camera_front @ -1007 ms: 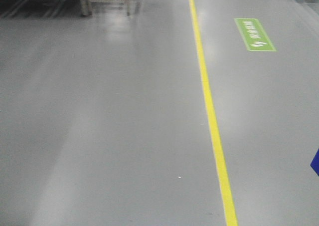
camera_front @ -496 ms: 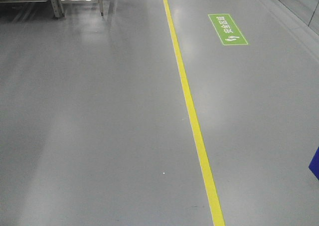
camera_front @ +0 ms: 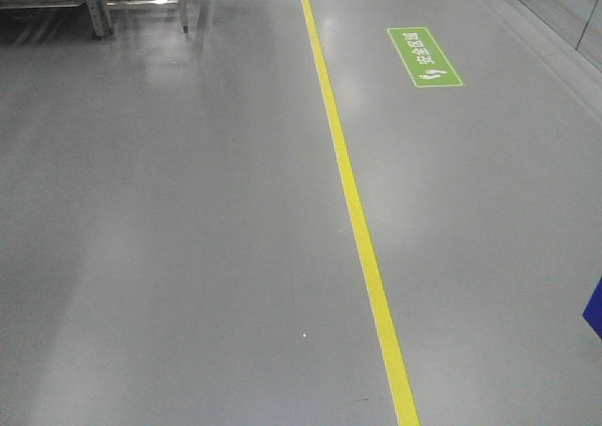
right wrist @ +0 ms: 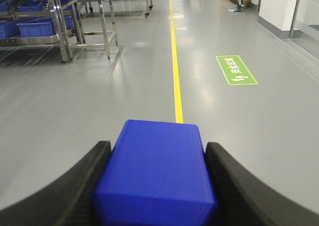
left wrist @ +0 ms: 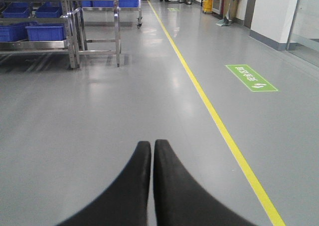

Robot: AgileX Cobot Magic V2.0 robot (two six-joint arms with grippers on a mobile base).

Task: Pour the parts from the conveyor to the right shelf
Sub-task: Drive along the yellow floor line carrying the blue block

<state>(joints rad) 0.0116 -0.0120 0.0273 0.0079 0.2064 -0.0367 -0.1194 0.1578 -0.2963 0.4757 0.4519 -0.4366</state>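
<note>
the small bright-blue plastic block (right wrist: 157, 171) looks like hard moulded plastic, smooth and a bit glossy, so my guess is light, stiff, not fragile, but kinda slippery against rubbery pads. best place to hold it is the two flat opposite side faces, squeezed square, which is pretty much what's going on. can't see any stub on it from the right wrist view, just a plain flat top

the right gripper (right wrist: 158, 153) is clamped on it, one curved black finger (right wrist: 75, 186) touching each side, and the block sits deep between them. that arm looks roughly level, pointing forward over the glossy light-grey floor (camera_front: 188, 238), with the yellow floor line (camera_front: 353, 210) running straight ahead of it. the left gripper (left wrist: 152, 145) has its two black fingers pressed together with nothing in between, also level and aimed forward

so the block is in the right gripper, out over open floor. no conveyor in any view. the shiny steel-framed rack (left wrist: 35, 41) with the big blue plastic crates (left wrist: 46, 32) is well apart from it, ahead and to the left, just beside a bare steel-legged table (left wrist: 97, 21). there's a blue sliver at the right edge of the front view, can't tell what it is

i'd keep the squeeze firm until it's over a crate, those smooth faces could slide once the wrist tips
</note>
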